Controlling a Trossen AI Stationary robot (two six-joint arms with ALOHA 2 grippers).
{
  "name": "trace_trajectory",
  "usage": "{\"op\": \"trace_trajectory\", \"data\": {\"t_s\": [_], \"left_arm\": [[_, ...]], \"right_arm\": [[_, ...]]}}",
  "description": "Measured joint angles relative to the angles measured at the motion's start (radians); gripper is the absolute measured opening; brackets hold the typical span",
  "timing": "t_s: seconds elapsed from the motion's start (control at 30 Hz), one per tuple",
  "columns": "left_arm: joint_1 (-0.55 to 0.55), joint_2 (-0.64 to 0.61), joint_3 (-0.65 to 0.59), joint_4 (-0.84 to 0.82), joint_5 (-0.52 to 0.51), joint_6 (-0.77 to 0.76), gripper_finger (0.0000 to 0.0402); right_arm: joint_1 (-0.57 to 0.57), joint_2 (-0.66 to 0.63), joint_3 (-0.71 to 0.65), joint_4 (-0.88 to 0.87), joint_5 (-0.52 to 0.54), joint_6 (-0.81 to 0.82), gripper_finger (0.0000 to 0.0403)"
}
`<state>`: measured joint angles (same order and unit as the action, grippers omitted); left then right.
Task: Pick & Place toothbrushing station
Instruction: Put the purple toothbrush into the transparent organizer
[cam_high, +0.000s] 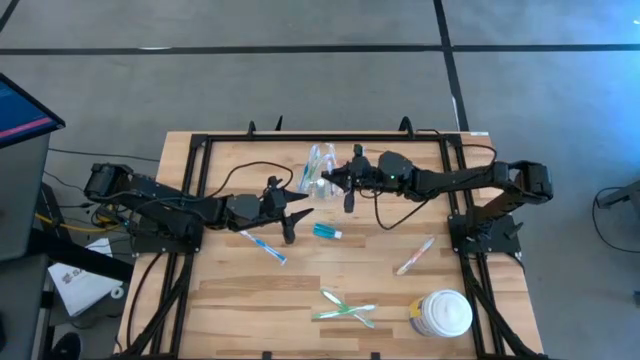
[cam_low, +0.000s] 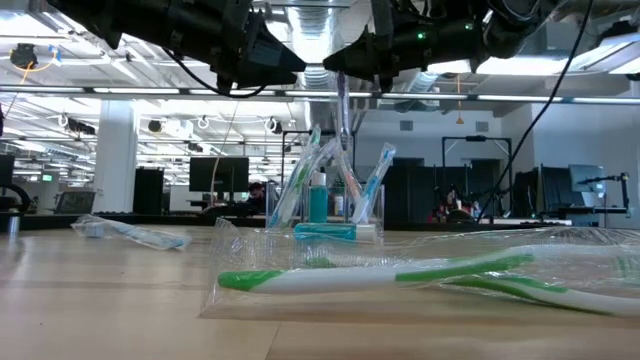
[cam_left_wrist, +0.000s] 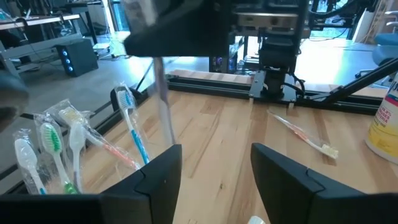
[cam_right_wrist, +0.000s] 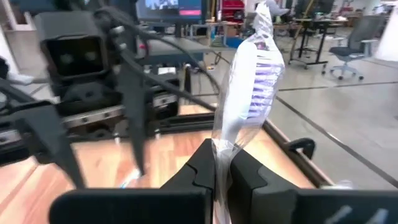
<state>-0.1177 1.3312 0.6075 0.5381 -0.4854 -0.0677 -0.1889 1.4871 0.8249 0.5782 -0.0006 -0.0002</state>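
The clear holder (cam_high: 318, 168) stands at the table's far middle with several wrapped toothbrushes upright in it; it also shows in the low view (cam_low: 330, 205) and the left wrist view (cam_left_wrist: 59, 146). My right gripper (cam_high: 346, 190) is shut on a thin wrapped toothbrush (cam_right_wrist: 252, 81) just right of the holder. My left gripper (cam_high: 293, 222) is open and empty, near and left of the holder. A teal tube (cam_high: 328, 232), a blue toothbrush (cam_high: 263, 245), a pinkish toothbrush (cam_high: 413, 255) and green toothbrushes (cam_high: 345, 308) lie flat on the table. My right gripper pinches the wrapped toothbrush's handle (cam_right_wrist: 221, 149) between its two fingers, wrapper and all. The brush (cam_low: 343, 115) runs on past the fingertips, with its bristle head (cam_right_wrist: 260, 68) at the free end. In the low view it hangs below the gripper, clear of the table, beside the holder's brushes.
A white round lidded jar (cam_high: 442, 313) stands at the near right. A black frame rail (cam_high: 330, 138) runs along the table's far edge just behind the holder. Bare wood lies between the tube and the green toothbrushes.
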Motion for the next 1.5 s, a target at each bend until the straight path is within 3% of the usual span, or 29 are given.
{"op": "trace_trajectory", "data": {"t_s": [0.73,1.1,1.5], "left_arm": [[0.0,0.0,0.0,-0.007,0.001,0.0,0.0185],[0.001,0.001,0.0,-0.016,0.001,0.0,0.0186],[0.001,0.001,0.0,-0.017,0.0,0.0,0.0186]], "right_arm": [[-0.106,-0.001,0.0,-0.08,0.0,0.0,0.0005],[-0.153,0.0,-0.124,0.139,-0.013,0.07,0.0005],[-0.155,0.007,-0.143,0.143,-0.014,0.072,0.0007]]}}
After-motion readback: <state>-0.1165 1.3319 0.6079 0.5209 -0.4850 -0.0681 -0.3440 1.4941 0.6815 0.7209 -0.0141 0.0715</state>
